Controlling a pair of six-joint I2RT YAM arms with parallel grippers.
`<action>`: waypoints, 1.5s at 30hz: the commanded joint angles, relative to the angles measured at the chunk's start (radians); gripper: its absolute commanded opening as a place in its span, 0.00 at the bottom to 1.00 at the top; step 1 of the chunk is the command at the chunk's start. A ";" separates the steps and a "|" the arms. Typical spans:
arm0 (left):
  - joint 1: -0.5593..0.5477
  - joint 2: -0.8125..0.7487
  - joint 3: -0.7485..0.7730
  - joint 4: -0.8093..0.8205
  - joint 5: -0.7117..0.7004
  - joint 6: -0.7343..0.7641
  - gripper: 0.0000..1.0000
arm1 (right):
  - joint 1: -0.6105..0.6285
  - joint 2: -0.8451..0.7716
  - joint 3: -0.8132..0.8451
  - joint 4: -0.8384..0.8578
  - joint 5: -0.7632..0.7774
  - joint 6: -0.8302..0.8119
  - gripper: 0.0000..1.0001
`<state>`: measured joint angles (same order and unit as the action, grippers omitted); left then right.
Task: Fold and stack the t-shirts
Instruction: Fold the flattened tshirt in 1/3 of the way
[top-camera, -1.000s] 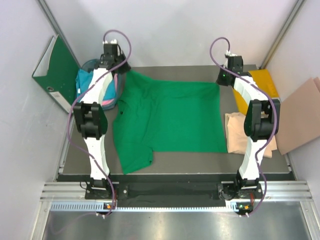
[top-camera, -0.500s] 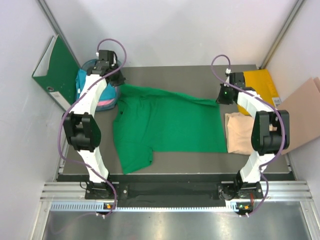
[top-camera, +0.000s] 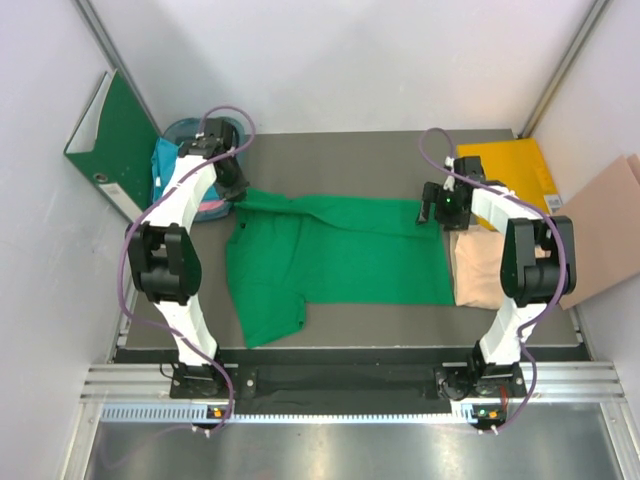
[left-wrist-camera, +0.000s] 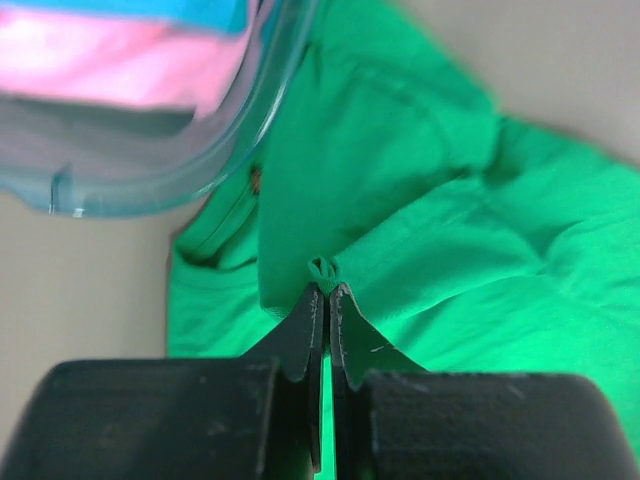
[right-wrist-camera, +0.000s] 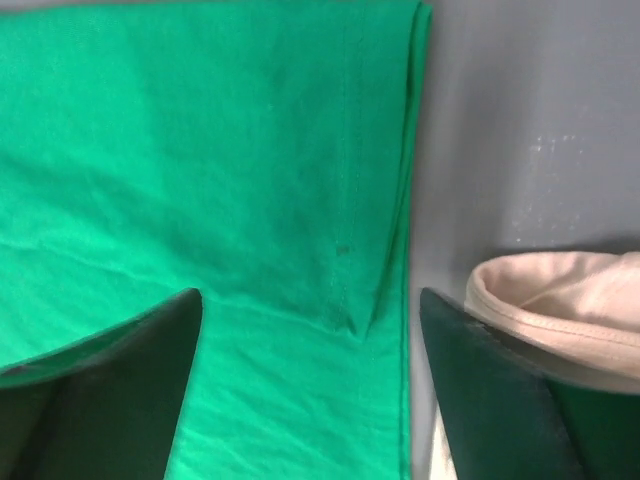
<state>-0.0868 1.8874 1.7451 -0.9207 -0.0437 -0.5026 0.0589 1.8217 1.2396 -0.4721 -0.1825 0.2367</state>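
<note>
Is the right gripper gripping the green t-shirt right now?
No: the right wrist view shows the right gripper open, jaws spread wide over the green t-shirt, with no fabric pinched between them.

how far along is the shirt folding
Done: the beige shirt lies folded at the right. In hand: the green shirt, far edge folded over, left gripper pinching it, right gripper open above its hem. Remaining: the pink shirt and teal shirt sit in the clear tub.
</note>
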 joint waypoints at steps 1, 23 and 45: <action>-0.001 -0.099 -0.039 -0.056 -0.039 -0.005 0.00 | 0.009 -0.035 0.046 0.006 -0.005 0.003 0.95; -0.065 -0.284 -0.363 -0.035 0.010 -0.030 0.99 | 0.009 0.034 0.121 0.013 0.002 0.033 0.99; -0.166 0.214 -0.085 0.082 0.171 0.110 0.27 | 0.024 -0.002 0.064 0.044 -0.005 0.093 1.00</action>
<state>-0.2440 2.0872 1.5993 -0.8566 0.0967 -0.4255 0.0711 1.8603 1.3155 -0.4564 -0.1856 0.3130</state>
